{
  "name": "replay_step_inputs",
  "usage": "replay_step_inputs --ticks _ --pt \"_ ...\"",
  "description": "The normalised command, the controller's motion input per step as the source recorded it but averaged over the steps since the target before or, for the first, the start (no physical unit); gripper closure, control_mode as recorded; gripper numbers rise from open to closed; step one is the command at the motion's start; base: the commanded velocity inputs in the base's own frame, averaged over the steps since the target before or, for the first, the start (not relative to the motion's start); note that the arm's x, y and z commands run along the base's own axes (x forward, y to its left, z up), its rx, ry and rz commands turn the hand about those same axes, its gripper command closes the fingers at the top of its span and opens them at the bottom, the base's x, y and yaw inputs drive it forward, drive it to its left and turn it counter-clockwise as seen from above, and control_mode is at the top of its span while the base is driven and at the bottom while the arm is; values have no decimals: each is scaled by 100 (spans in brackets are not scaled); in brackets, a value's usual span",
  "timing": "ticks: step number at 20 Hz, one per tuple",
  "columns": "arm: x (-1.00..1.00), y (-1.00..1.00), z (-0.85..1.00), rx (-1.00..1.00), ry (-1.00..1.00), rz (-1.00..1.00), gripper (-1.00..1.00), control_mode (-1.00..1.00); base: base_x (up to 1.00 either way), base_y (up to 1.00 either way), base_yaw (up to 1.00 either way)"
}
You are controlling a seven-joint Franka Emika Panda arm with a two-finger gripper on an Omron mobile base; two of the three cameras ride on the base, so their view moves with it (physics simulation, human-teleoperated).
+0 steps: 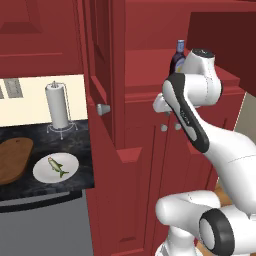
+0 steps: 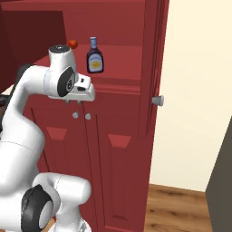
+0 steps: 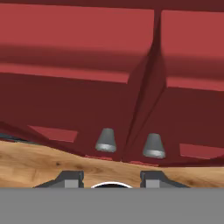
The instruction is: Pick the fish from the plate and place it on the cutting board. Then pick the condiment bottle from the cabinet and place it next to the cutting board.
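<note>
The fish [image 1: 58, 166] lies on the round white plate [image 1: 42, 172], which sits on the dark speckled desk [image 1: 75, 145] at the left of the left base view. Just left of the plate, touching or nearly touching its rim, lies the brown wooden cutting board [image 1: 12, 157], with nothing on it. Behind them a white paper towel roll [image 1: 58, 106] stands upright on its wire holder against the pale wall. The tall dark red cabinet [image 2: 120, 149] stands to the right of the desk, one door swung open edge-on with a round silver knob [image 1: 103, 109] on it. In the shelf recess the condiment bottle [image 2: 94, 55] stands upright, pale blue cap on top and its yellow-white label facing out; a small red-orange object [image 2: 72, 44] sits on the same shelf to its left. The white arm reaches up in front of the cabinet, its hand held just below the shelf edge and above the two knobs [image 3: 106, 140] of the closed lower doors. In the hand view the fingers [image 3: 71, 179] rise apart at the bottom edge, partly open with nothing between them, pointing down the lower door fronts toward the wooden floor [image 3: 39, 162].
</note>
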Motion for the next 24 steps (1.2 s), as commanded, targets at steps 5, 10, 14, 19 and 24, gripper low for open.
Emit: replay_step_inputs --ticks 5,10,14,19,24 --pt "-22 0 0 0 -3 0 -100 -100 0 0 0" --pt "-66 -6 12 1 -17 2 -100 -100 0 0 0" --pt "-72 -21 19 2 -19 0 -100 -100 0 0 0" --pt "-57 -9 7 0 -11 0 -100 -100 0 0 0" --pt "-52 -6 0 0 -9 0 -100 -100 0 0 0"
